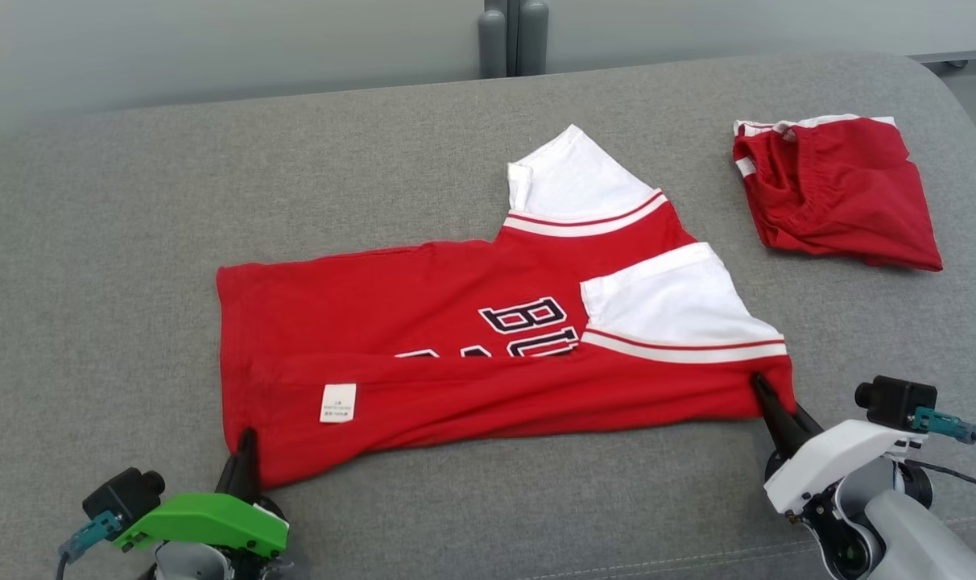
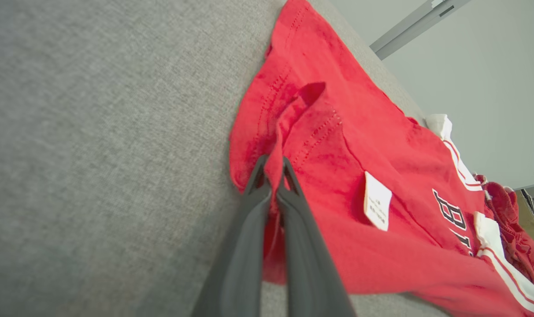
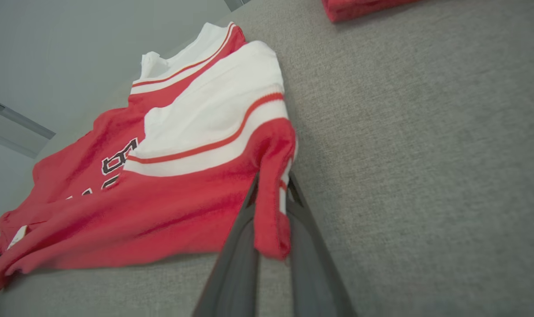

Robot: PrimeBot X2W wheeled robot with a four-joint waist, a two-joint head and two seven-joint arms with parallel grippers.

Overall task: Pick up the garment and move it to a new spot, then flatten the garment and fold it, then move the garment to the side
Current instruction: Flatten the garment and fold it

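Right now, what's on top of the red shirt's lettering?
The near edge of the shirt is folded over the lettering; a white sleeve covers its right end. Only BU and letter tops show; the rest is hidden.

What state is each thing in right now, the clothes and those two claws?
red shirt, lying flat, near edge folded over
red shorts, folded up, lying apart, untouched
left gripper, shut on the shirt's hem corner
right gripper, shut on the shirt's shoulder corner
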